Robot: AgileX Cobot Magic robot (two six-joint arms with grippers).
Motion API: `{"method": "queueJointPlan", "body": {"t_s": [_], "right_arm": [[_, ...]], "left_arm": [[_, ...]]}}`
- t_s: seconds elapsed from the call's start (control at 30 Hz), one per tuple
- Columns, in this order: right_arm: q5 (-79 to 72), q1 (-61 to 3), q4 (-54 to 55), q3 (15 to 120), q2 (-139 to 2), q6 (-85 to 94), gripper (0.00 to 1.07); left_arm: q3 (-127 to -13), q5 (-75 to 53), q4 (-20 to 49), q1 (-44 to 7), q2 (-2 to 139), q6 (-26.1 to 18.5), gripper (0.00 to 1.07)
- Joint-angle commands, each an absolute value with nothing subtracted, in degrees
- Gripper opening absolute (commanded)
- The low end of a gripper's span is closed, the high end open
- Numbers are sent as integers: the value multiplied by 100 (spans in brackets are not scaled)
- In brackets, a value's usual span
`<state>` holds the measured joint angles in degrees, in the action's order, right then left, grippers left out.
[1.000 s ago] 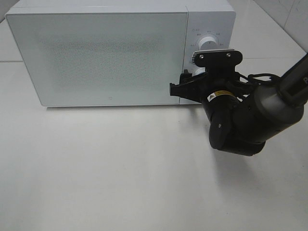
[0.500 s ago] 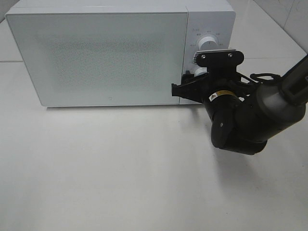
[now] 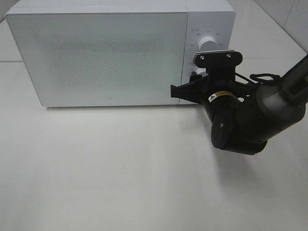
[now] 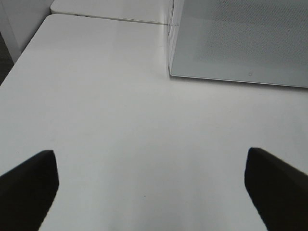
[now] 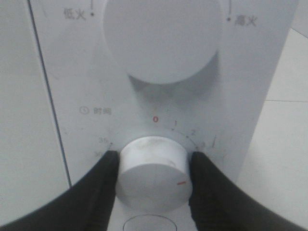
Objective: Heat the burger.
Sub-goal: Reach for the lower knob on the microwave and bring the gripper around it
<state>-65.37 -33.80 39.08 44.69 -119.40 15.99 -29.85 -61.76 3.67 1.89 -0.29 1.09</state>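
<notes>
Microwave (image 3: 96,53) on table (image 3: 120,183); right claw (image 5: 154,166) astride lower knob (image 5: 151,180), apparently touching.

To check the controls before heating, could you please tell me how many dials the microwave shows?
2. The upper dial sits high on the control panel; the lower dial sits directly below it, gripped between the right end effector's fingers. Anything lower is hidden.

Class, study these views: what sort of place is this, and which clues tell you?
Probably a robot test bench set up as a kitchen: a white microwave on a plain white table, a black gripper clasping its timer knob.
</notes>
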Motion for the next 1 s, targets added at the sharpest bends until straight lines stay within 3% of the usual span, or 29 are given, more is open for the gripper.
{"method": "queueJointPlan", "body": {"t_s": [0.03, 0.6, 1.0], "right_arm": [[-6744, -3335, 3627, 4584, -11935, 1593, 0], [-7214, -3335, 2956, 4584, -11935, 132, 3], [-7448, -3335, 2378, 4584, -11935, -3936, 3]], "left_arm": [[-2968, -6125, 418, 206, -132, 97, 98], [-2968, -6125, 418, 206, -132, 97, 98], [-2968, -6125, 418, 206, -132, 97, 98]]}}
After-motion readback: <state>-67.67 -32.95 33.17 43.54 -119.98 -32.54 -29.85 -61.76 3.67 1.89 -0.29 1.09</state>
